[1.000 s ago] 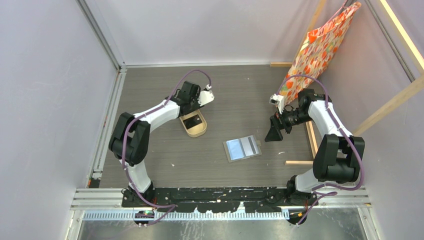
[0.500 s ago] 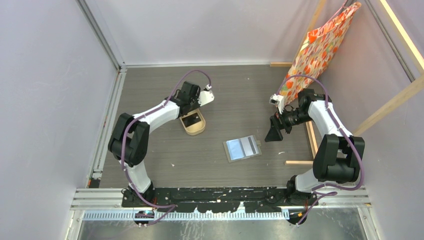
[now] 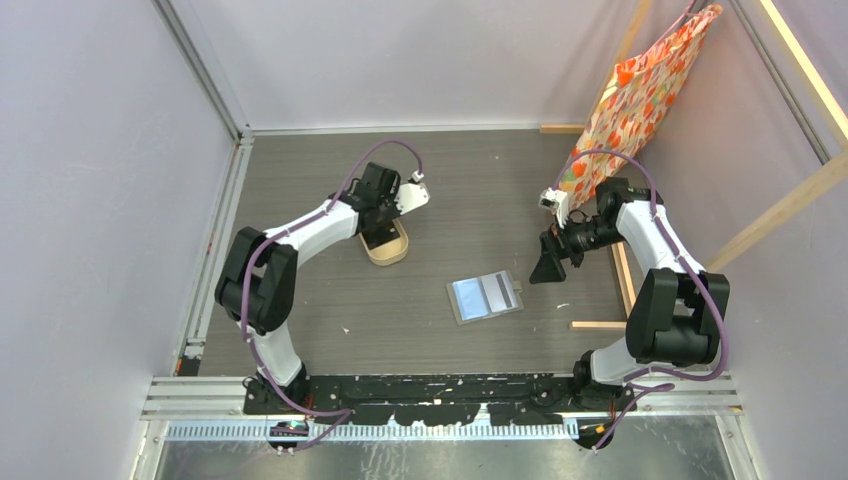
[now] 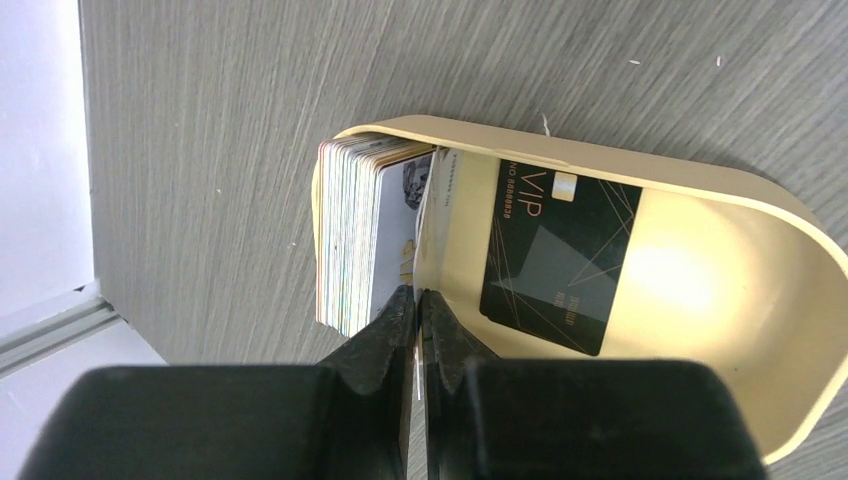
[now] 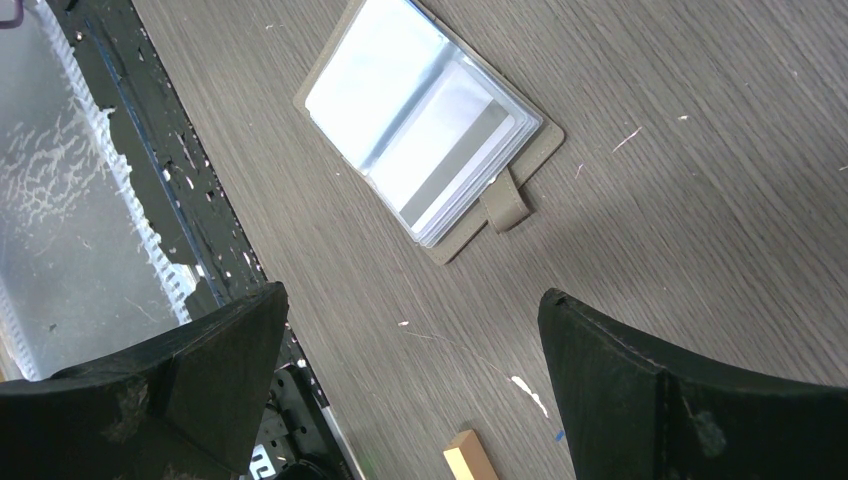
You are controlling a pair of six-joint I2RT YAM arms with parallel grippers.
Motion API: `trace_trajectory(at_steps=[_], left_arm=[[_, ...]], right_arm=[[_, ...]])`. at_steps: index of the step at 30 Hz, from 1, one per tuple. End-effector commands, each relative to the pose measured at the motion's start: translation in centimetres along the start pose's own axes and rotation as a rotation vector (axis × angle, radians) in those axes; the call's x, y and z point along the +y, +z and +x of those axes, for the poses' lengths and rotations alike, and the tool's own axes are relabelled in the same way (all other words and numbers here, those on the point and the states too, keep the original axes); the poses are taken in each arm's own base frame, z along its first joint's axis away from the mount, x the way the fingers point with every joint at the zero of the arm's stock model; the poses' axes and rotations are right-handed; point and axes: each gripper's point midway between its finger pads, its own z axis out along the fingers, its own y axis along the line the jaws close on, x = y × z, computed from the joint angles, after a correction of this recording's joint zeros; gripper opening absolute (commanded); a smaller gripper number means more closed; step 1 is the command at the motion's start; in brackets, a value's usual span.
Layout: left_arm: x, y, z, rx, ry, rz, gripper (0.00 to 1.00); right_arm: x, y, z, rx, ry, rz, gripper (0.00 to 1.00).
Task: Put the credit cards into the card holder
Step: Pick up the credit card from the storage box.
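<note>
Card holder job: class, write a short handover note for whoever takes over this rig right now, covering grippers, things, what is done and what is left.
Left gripper: shut on the edge of a pale card in the tan tray.
Right gripper: open, empty, above the table near the card holder.
Things: card stack on edge and black VIP card lying flat in the tray; holder lies open.
Done: one striped card seems sleeved.
Left: lift the pinched card, sleeve it, then the rest.
</note>
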Motion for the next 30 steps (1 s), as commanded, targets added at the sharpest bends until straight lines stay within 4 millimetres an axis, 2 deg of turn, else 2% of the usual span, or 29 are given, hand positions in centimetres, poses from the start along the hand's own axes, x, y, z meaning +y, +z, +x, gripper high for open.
trace_trajectory(at_steps=[1,16,23,30], left_arm=[[1.6,-1.9,-2.2,-0.068,-0.014,-0.011,0.07],[2.4,-2.7,-2.5,-0.094,-0.053,-0.041,0.0],[3.0,-4.8,-4.2,-0.202,-0.13,-0.066,0.0],[4.4,-7.2,-6.3,-0.296,-0.338,-0.102,0.0]], right_arm=[[0.1,-0.5,-1.1,-0.03,-0.032,-0.004,1.0],[0.2,-0.5,-1.1,-0.031,-0.035,-0.007,1.0],[0.3,-0.7,-1.2,-0.033,-0.042,0.0,1.0],[0.5,-1.1,-1.5,-0.041,-0.066,0.022,1.0]])
